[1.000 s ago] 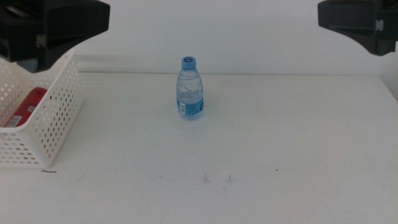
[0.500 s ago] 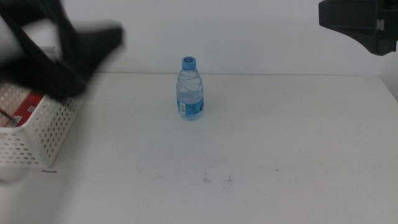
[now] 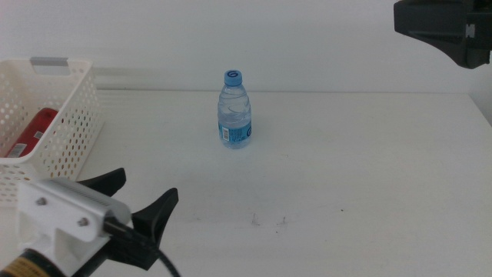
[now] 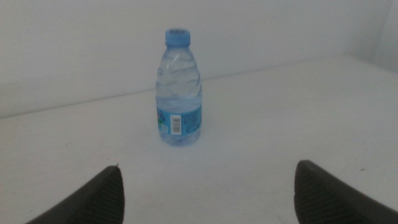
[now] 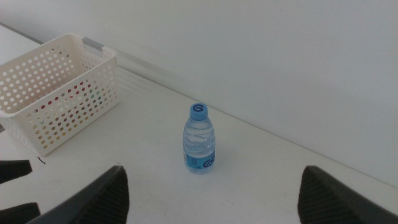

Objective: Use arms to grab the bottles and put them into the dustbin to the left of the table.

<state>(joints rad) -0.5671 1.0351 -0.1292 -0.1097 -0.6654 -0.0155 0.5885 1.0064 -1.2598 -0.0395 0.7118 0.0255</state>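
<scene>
Change since the earlier frames: the left arm, then a dark blur over the dustbin at the surface's left edge, now sits low at the near left corner; the dustbin stands fully uncovered; the water bottle and the right arm hold the same places.

Left pincer (image 3: 142, 192): white blocky body with black cable, two black fingers spread wide apart, gripping nothing, pointing toward the middle of the surface. In the left wrist view the pincer (image 4: 205, 190) frames the water bottle (image 4: 178, 88) between its open tips, well apart from it.

Water bottle (image 3: 234, 110): clear, blue cap, blue label with barcode, upright, standing alone toward the far edge of the surface, roughly mid-width.

Dustbin (image 3: 73, 131): white perforated basket with a grey handle strip on its rim, at the left edge of the surface. Contents visible: one red can (image 3: 32, 132) lying on its side inside. Other contents cannot be made out.

Right arm: all-black body at the upper right of the middle view, above the far right corner, away from the bottle. Right pincer (image 5: 214, 186): fingers wide apart, empty, raised well above the surface.

Surface (image 3: 346, 161): plain white, a few small dark specks near the near edge
</scene>
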